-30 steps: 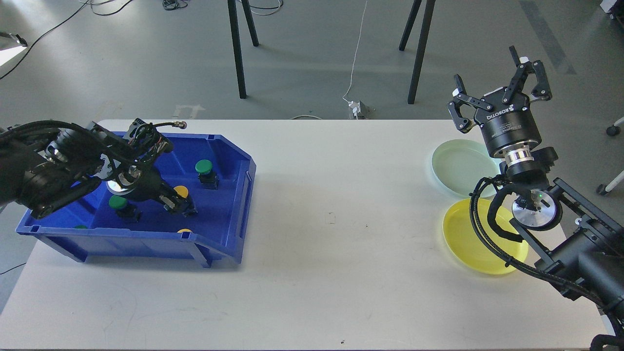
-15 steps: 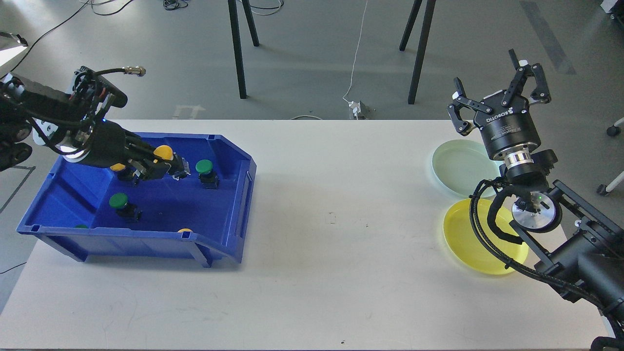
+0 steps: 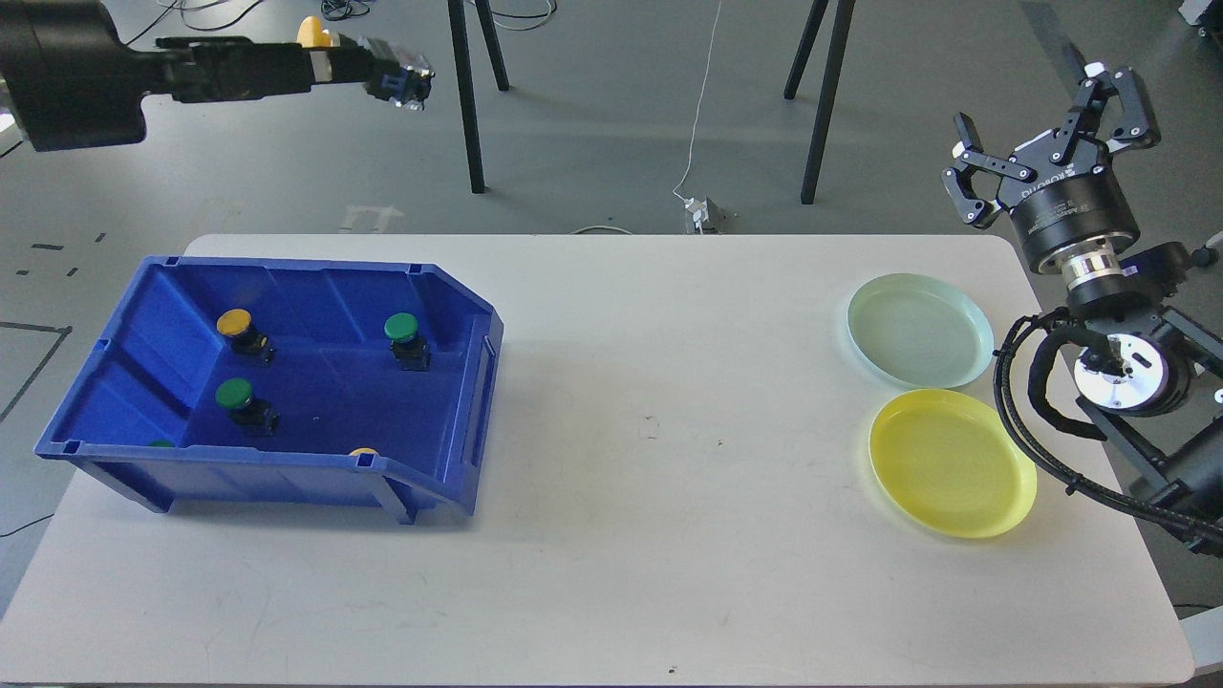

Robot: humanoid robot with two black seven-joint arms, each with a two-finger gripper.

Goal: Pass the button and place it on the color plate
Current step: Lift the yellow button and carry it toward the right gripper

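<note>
My left gripper is raised high above the floor behind the table's back left. It is shut on a yellow button, whose cap shows above the fingers. My right gripper is open and empty, held up behind the table's right edge, beyond the plates. The yellow plate and the pale green plate lie empty at the right of the table. The blue bin at the left holds a yellow button, a green button and another green button.
Two more button caps, one yellow and one green, peek over the bin's front wall. Black stand legs rise from the floor behind the table. A white cable and plug lie on the floor.
My left gripper has closed on a yellow button in the bin and lifted it up and out, far above the bin. My right gripper has shifted right and slightly up, uncovering the plates.
</note>
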